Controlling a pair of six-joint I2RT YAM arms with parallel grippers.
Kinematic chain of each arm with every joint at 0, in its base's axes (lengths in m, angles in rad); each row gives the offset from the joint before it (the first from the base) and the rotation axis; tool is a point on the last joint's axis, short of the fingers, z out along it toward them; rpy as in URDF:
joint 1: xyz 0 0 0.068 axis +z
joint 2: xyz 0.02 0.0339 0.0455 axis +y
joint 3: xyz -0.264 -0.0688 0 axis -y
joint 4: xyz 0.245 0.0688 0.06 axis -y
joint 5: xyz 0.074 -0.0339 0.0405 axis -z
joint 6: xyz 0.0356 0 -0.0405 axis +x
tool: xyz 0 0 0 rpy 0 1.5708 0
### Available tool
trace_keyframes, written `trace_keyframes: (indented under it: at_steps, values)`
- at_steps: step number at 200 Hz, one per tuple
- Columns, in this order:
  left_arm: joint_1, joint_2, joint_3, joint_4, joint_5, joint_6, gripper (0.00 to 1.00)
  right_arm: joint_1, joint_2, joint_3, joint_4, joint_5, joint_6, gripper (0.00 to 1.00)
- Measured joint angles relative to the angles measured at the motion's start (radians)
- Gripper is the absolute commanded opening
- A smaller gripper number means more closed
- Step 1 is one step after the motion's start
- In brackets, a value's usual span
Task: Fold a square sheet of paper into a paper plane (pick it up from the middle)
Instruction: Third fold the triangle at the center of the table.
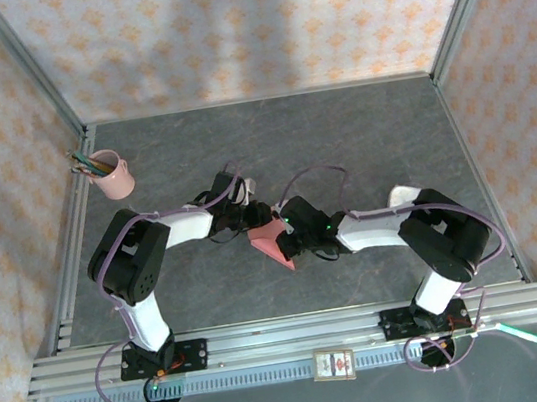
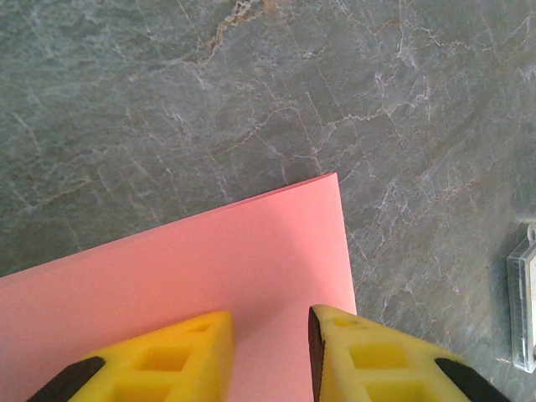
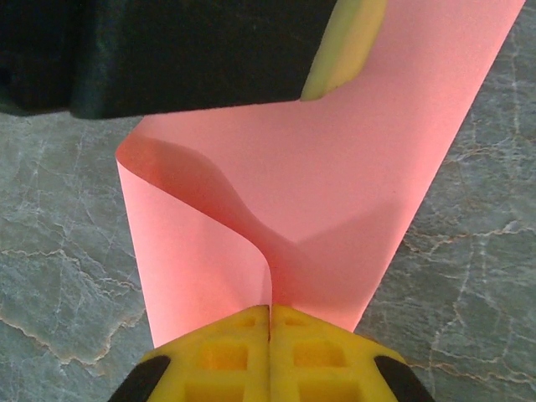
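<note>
While the right gripper (image 3: 270, 322) is pinched on the square sheet of paper (image 3: 335, 193), its two yellow fingers (image 3: 209, 360) sit flush together, with a raised fold of the sheet caught between the tips.

Left gripper (image 2: 270, 352): fingers (image 2: 167, 364) are apart with a clear gap. Pink paper shows through the gap and under both tips. Can't tell if the tips touch the sheet or hang just above it. One sheet corner lies just ahead of the right-hand finger, and the edge from it runs straight back under that finger. A clear plastic piece (image 2: 523, 301) sits on the table at the right edge of that view, apart from the paper.

Right wrist view: the paper rises out of the pinch and curls over to the left in a loose loop. The rest runs flat, up and to the right, across the grey marbled table (image 3: 67, 276). The left gripper's black body, with one yellow pad (image 3: 352, 42) showing, lies across the top, over the far part of the sheet.

Top view: both arms reach in to the table centre and the grippers nearly meet. The paper lies between and under them as a pink wedge pointing toward the near edge. Pink pencil cup (image 1: 115, 175) is well apart, near the far left corner. Small white-and-red box (image 1: 333, 364) sits on the near rail between the two bases.
</note>
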Motion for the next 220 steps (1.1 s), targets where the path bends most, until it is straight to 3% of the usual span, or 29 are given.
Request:
trace_keyframes:
  at_steps: [220]
  values:
    - [-0.006,0.0,0.001,0.0,-0.004,0.008,0.33,0.0,0.011,-0.005,-0.003,0.023,0.0,0.06]
